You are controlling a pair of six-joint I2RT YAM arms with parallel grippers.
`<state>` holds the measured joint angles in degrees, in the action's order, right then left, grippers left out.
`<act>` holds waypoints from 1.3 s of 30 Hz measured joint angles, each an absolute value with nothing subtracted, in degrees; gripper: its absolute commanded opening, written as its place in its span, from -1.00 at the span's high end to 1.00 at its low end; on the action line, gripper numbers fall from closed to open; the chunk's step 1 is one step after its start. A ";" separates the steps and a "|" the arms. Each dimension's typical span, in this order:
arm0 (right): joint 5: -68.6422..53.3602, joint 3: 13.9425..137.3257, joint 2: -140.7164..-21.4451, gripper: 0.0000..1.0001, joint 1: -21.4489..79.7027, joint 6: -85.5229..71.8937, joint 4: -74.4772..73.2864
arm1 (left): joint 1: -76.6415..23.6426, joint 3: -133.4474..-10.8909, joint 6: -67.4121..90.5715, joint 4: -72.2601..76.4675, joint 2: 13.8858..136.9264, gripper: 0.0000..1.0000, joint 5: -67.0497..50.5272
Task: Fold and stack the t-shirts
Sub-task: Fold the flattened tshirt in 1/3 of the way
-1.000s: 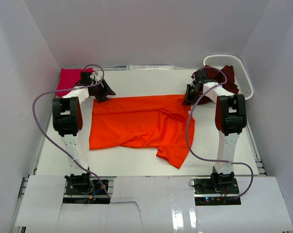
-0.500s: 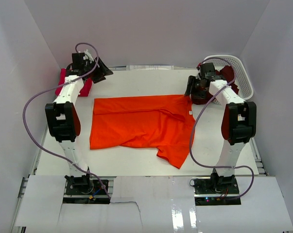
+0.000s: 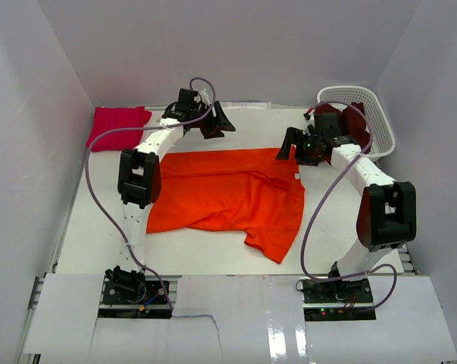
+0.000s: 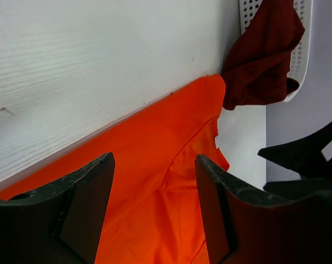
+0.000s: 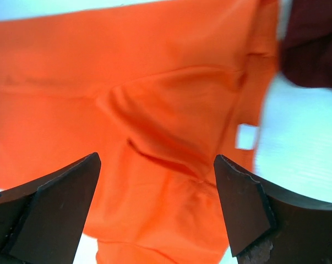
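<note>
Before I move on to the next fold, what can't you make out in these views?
- Orange t-shirt: top view, its left edge hidden under the left arm.
- Maroon t-shirt: top view, partly covered by the right arm; how much lies inside the basket is unclear.
- Magenta t-shirt: top view only, too small to count its folds.
- Right wrist view: maroon cloth blurred, cut off by the right edge.

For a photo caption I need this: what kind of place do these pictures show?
Probably a robot test cell in a laboratory, not a home. Plain white walls enclose a white table, a left arm and a right arm are bolted at its near edge, and an orange t-shirt lies spread on it.
</note>
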<state>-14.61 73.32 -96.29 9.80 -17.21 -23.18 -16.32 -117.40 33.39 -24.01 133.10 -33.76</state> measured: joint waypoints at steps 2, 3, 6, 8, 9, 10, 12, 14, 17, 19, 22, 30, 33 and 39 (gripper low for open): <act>-15.99 71.22 -94.96 -0.81 11.18 -17.82 -21.17 | -17.19 -117.91 34.37 -23.97 135.22 -0.42 -34.89; -16.78 69.87 -94.24 -0.82 12.10 -18.13 -19.94 | -17.50 -117.91 34.87 -23.99 136.05 -0.42 -35.66; -18.26 63.92 -91.53 -0.82 14.90 -19.73 -14.76 | -17.87 -117.38 36.73 -22.96 137.40 -0.43 -37.54; -19.09 59.83 -90.02 -0.82 16.73 -21.04 -11.51 | -18.15 -116.33 38.09 -21.80 137.47 -0.43 -38.76; -19.49 58.13 -89.58 -0.82 17.47 -21.85 -10.09 | -18.24 -115.68 38.94 -20.69 137.47 -0.43 -39.59; -19.68 56.84 -89.38 -0.82 17.96 -22.39 -8.86 | -18.28 -115.18 39.79 -19.59 137.47 -0.43 -40.47; -19.68 54.81 -89.36 -0.82 18.68 -23.66 -6.63 | -18.55 -114.13 41.52 -17.78 137.47 -0.44 -41.89; -19.68 53.87 -89.36 -0.82 19.18 -24.29 -5.21 | -19.05 -113.65 42.94 -16.69 137.49 -0.44 -43.03; -19.51 53.78 -89.38 -0.82 20.01 -24.67 -2.90 | -20.21 -113.34 45.10 -14.35 137.51 -0.44 -44.86; -19.40 53.78 -89.43 -0.82 20.29 -24.69 -1.50 | -21.04 -113.27 46.70 -12.67 137.60 -0.44 -46.11; -19.22 53.89 -90.04 -0.82 20.49 -24.58 -0.47 | -22.24 -113.19 49.01 -9.78 138.26 -0.44 -48.12; -18.31 54.78 -93.65 -0.83 20.49 -24.14 0.19 | -23.86 -110.74 51.16 -7.66 139.41 -0.44 -49.47; -18.17 54.78 -93.76 -0.82 20.49 -23.94 0.47 | -23.86 -109.25 51.09 -7.22 139.44 -0.44 -49.45; -18.13 54.78 -94.15 -0.82 20.49 -23.35 1.32 | -23.68 -107.42 50.15 -6.83 141.03 -0.43 -49.10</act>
<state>-18.13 54.78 -94.15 20.49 -23.35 1.32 -23.68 -107.42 50.15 -6.83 141.03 -49.10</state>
